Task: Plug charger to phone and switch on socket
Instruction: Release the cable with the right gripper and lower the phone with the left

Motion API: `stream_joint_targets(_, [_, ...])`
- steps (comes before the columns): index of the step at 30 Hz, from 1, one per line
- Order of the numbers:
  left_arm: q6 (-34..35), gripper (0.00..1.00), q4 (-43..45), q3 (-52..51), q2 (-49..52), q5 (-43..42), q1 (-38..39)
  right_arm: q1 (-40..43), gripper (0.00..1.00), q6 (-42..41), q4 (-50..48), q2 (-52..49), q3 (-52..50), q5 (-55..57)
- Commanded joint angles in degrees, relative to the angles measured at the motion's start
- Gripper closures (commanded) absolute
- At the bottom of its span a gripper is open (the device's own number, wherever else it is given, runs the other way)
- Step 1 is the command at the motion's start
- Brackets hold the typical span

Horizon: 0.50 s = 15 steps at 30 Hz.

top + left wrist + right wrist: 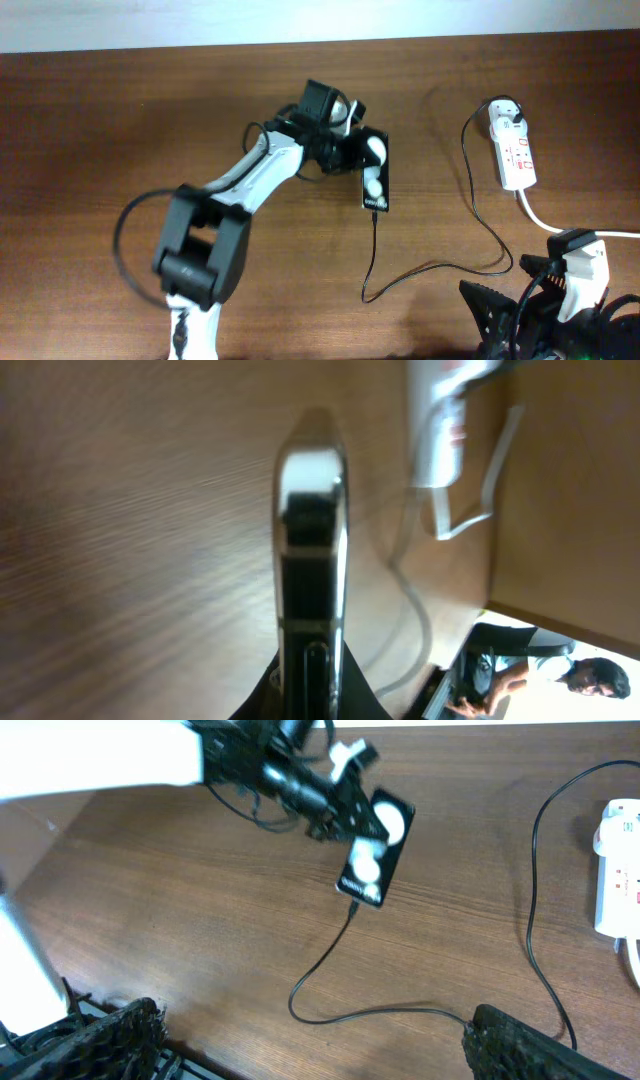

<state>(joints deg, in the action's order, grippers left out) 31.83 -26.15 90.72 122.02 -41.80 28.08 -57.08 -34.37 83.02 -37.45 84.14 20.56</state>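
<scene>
My left pincer (357, 150) clenched on the phone (378, 190)
Charger (372, 250) tip meets its lower end (above the counter (100, 120)); my right pincer (315, 1035) gapes wide.

The phone (375, 172) is held above the table (100, 120) left of the socket (514, 150), the charger (480, 215) looping between them

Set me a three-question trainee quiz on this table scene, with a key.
1. True or false: the charger's tip meets one end of the phone.
2. Which arm is at the phone? A) left B) right C) neither
3. Fill in: the charger's plug head sits in the white ___.
Key: 1 true; 2 A, the left arm; 3 socket.
</scene>
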Motion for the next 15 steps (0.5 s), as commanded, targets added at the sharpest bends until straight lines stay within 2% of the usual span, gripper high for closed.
stream_joint_targets(1, [-1.5,1.00,-0.1,1.4,7.1,-1.8,-0.2,0.2,0.01,-0.7,0.0,-0.5,-0.4,0.6])
stream_joint_targets(3, [-1.5,1.00,-0.1,1.4,9.4,-1.2,-0.4,0.2,0.01,-0.7,0.4,-0.5,-0.4,0.6])
stream_joint_targets(5, [-1.5,1.00,-1.5,1.4,9.8,4.5,-0.5,0.2,0.01,-0.7,0.9,-0.6,-0.4,0.6])
stream_joint_targets(7, [-1.5,0.92,-2.4,1.4,9.8,8.7,-0.5,0.2,0.01,-0.7,1.0,-0.6,-0.4,0.7])
stream_joint_targets(8, [-1.5,0.81,-3.1,1.4,9.8,10.4,-0.5,0.2,0.01,-0.7,1.0,-0.6,-0.4,0.7])
stream_joint_targets(14, [-1.5,0.42,-5.8,1.4,9.8,11.7,-0.5,0.2,0.01,-0.7,1.0,-0.6,-4.4,0.7])
stream_joint_targets(15, [-1.6,0.25,-7.6,1.4,9.8,13.0,-0.5,0.2,0.01,-3.5,1.0,-0.6,-5.9,0.7])
